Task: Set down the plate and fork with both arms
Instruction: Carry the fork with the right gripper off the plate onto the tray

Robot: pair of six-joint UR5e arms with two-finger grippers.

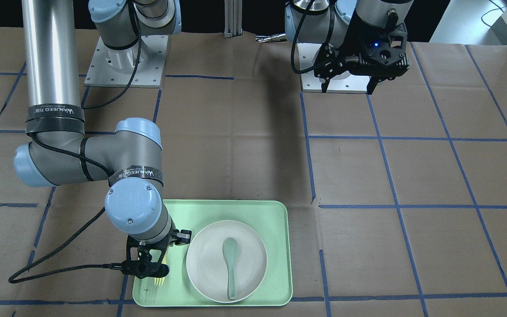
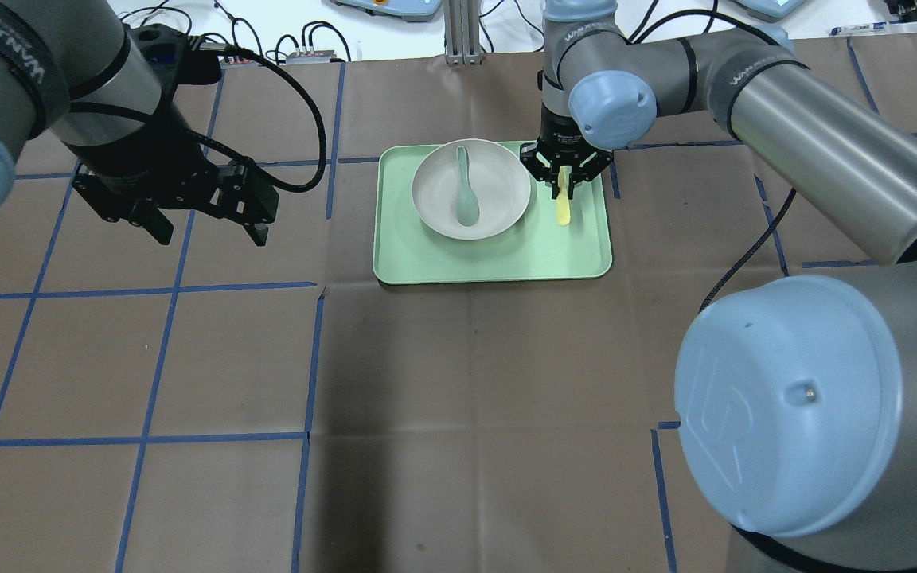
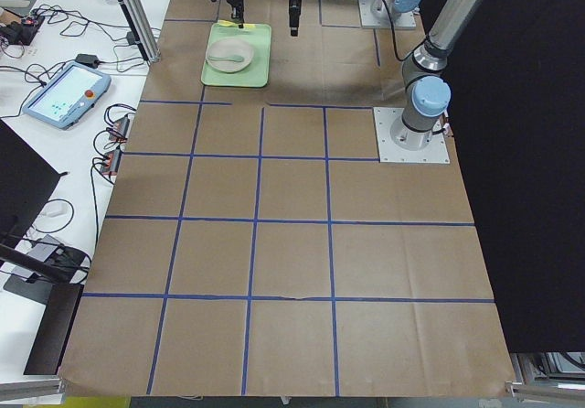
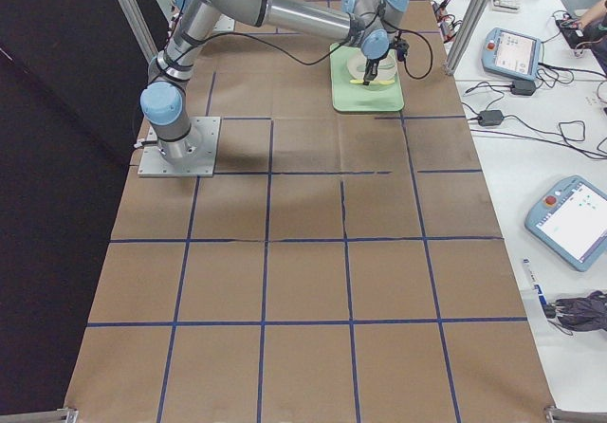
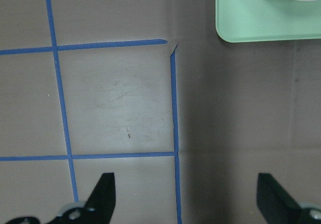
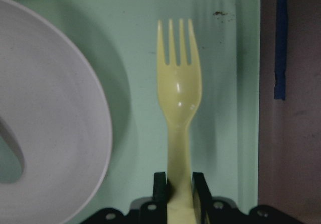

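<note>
Both claws downward, right claw (image 2: pixel 563 181) clamping fork (image 6: pixel 179 83) handle over tray (image 2: pixel 578 255), left claw (image 2: pixel 213 236) spread above table (image 2: pixel 458 398).

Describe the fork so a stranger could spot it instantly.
Find the mint-green tray on the brown table. Beside the off-white plate, the right gripper pinches a slim fork. It is pale yellow with tines, unlike the grey-green spoon lying in the plate.

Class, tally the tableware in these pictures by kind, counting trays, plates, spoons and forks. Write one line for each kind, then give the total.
tray: 1
plate: 1
spoon: 1
fork: 1
Total: 4
</note>
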